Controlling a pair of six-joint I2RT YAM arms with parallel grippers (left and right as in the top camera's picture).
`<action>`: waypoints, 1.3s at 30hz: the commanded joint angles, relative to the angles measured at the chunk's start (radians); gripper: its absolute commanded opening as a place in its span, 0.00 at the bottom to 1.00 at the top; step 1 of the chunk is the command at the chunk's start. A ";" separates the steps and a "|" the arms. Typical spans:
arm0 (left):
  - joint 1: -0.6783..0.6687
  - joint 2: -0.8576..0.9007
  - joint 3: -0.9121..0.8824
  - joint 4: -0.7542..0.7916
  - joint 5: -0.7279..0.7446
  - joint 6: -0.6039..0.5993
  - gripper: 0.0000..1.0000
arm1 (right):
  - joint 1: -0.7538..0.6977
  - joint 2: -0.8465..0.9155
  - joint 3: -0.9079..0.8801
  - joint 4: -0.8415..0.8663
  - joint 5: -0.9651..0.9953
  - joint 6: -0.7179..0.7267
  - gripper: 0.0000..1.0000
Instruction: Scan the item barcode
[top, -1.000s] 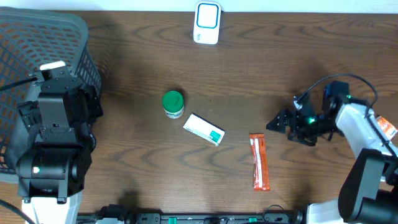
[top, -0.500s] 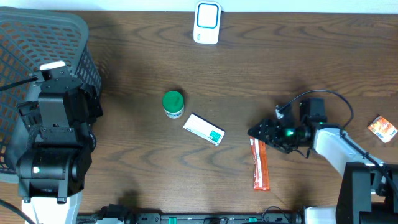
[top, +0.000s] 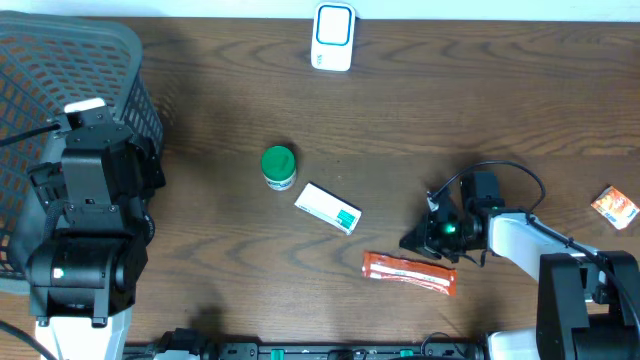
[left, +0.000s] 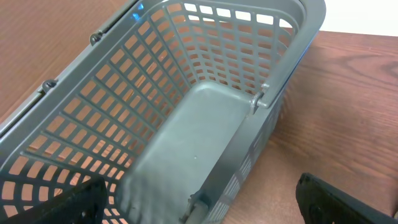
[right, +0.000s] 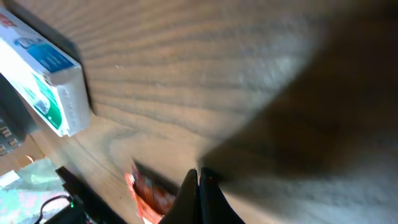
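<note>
Lying crosswise nearest the front edge, the orange packet (top: 408, 272) was found just beside the right gripper (top: 413, 241), whose fingers (right: 191, 196) were pressed together with nothing seen between them; a grasp was judged not yet made. Further in, the white box (top: 328, 207) and the green-lidded jar (top: 278, 165) were left untouched. The left gripper (left: 208, 204) was held with fingers apart over the basket (left: 93, 124), presumably parked out of the way. The scanner (top: 333, 37) was set at the far edge, well apart from the packet.

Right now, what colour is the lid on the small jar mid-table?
The lid is green; the overhead view shows it best.
</note>
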 joint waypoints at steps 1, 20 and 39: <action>0.006 -0.003 -0.006 0.001 -0.008 -0.005 0.96 | 0.006 0.033 -0.027 0.074 0.117 0.061 0.01; 0.006 -0.003 -0.006 0.001 -0.008 -0.005 0.96 | 0.214 -0.543 0.055 -0.555 0.449 0.307 0.01; 0.006 -0.003 -0.006 0.001 -0.008 -0.005 0.96 | 0.295 -0.378 -0.079 -0.450 0.486 0.477 0.01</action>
